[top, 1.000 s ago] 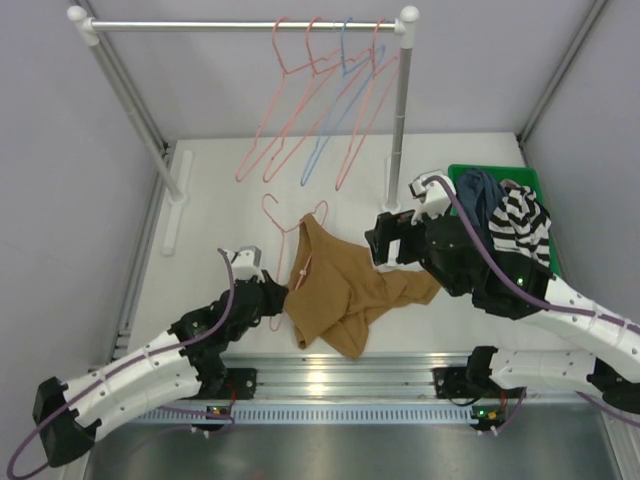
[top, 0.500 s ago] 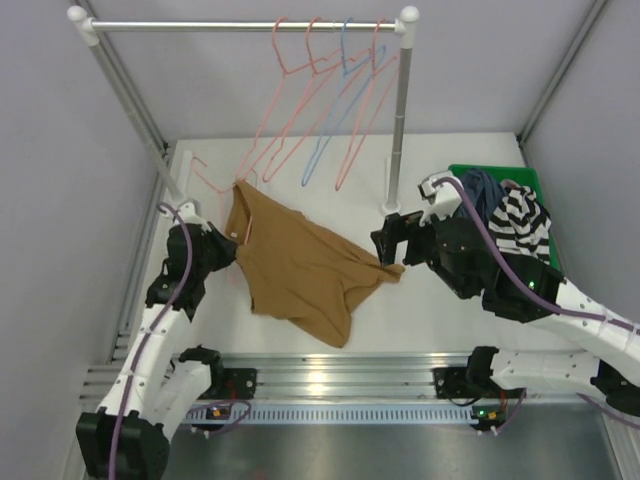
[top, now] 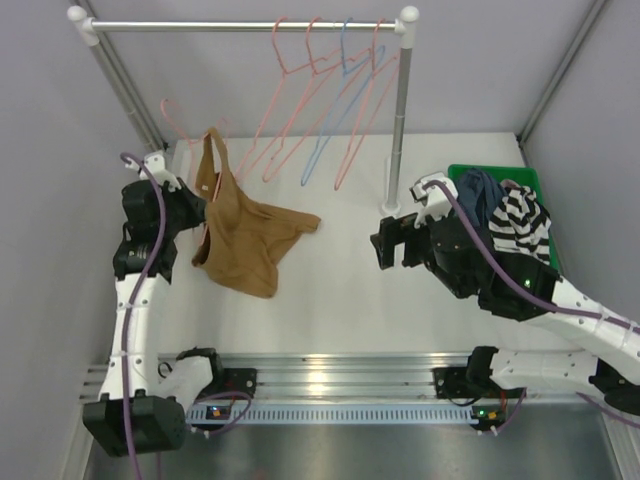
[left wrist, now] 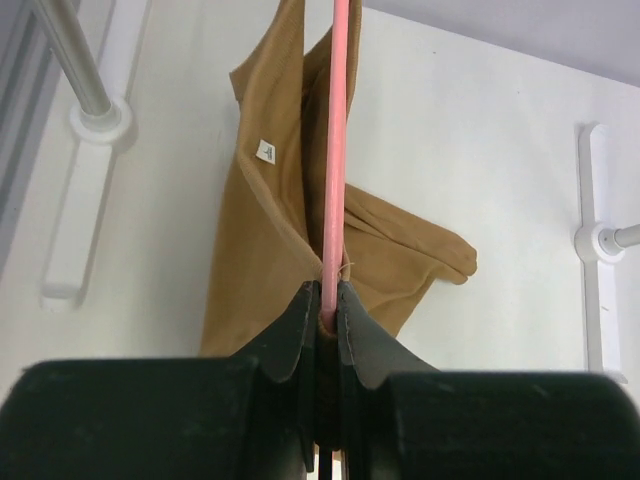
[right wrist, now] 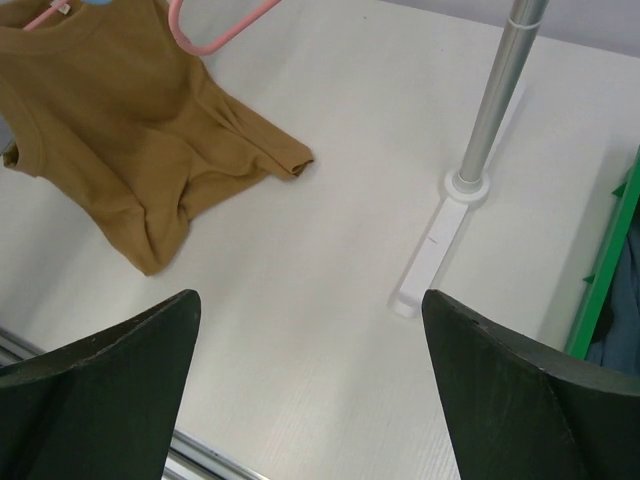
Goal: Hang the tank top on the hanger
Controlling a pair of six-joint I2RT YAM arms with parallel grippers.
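bright even light, soft shadows, sharp

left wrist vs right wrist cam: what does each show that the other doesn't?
Left wrist only: the left pincer shut on the thin salmon-pink wire hanger.
Right wrist only: the right pincer, open and empty, and the green plastic bin at the edge.
Both: the tan sleeveless fabric tank top, the pink hanger, a silver rack post, the white tabletop.

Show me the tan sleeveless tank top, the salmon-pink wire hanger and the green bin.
Tan sleeveless tank top [top: 245,240]: top external view, mid-body fabric.
Salmon-pink wire hanger [left wrist: 338,150]: left wrist view, straight wire section.
Green bin [top: 456,172]: top external view, far-left rim corner.
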